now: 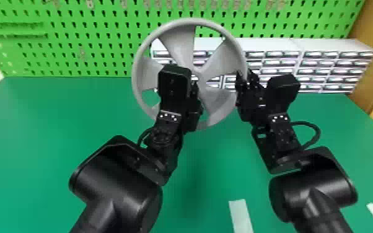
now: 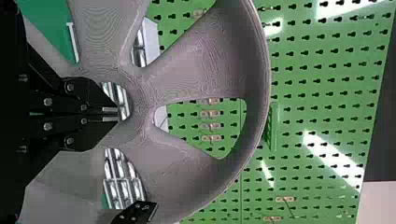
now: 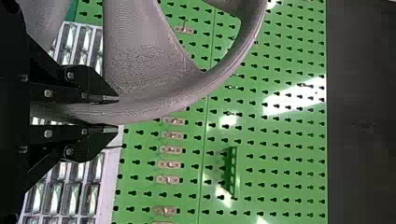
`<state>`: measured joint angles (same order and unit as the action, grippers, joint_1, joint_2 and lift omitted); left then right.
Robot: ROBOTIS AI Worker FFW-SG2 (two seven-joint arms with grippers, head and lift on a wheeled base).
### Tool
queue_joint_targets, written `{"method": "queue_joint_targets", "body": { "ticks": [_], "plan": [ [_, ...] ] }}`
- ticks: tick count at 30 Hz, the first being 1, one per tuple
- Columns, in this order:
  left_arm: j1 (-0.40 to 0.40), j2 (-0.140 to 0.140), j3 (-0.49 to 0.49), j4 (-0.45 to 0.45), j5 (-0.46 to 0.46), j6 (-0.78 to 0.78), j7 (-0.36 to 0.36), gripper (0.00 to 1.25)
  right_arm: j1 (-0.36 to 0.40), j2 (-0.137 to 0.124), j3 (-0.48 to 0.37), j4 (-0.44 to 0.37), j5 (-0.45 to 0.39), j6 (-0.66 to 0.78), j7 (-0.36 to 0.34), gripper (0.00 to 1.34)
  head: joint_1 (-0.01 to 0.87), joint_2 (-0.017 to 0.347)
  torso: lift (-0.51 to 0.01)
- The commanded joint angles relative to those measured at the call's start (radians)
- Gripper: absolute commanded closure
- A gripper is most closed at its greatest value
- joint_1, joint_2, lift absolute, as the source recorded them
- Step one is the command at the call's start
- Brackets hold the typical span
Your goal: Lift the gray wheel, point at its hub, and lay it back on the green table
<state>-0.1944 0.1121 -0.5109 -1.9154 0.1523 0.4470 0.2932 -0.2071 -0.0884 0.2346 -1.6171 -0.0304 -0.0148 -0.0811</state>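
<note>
markings checked: no text, label, brand, number or sign found legible
</note>
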Motion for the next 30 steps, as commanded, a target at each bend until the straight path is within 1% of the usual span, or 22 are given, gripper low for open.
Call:
{"method": "queue_joint_targets", "body": {
  "ticks": [1, 18, 24, 30],
  "plan": [
    [0.006, 0.0, 0.002, 0.012, 0.01, -0.028, 0.001, 1.23, 0.0, 0.001, -0.001, 0.003, -0.002, -0.002, 0.0, 1.18, 0.692, 0.048, -0.093],
    [0.01, 0.003, -0.001, 0.015, 0.026, -0.044, 0.0, 1.23, 0.002, 0.003, -0.005, 0.003, -0.003, -0.002, -0.002, 1.18, 0.692, 0.048, -0.093],
    [0.032, 0.031, -0.001, -0.024, 0.044, -0.047, 0.0, 1.23, 0.002, 0.004, -0.012, 0.003, -0.003, -0.001, -0.002, 1.18, 0.692, 0.048, -0.093],
    [0.066, 0.046, 0.026, -0.071, 0.059, -0.047, 0.0, 1.23, 0.002, 0.01, -0.021, 0.005, -0.006, 0.007, -0.002, 1.18, 0.692, 0.048, -0.093]
  ]
}}
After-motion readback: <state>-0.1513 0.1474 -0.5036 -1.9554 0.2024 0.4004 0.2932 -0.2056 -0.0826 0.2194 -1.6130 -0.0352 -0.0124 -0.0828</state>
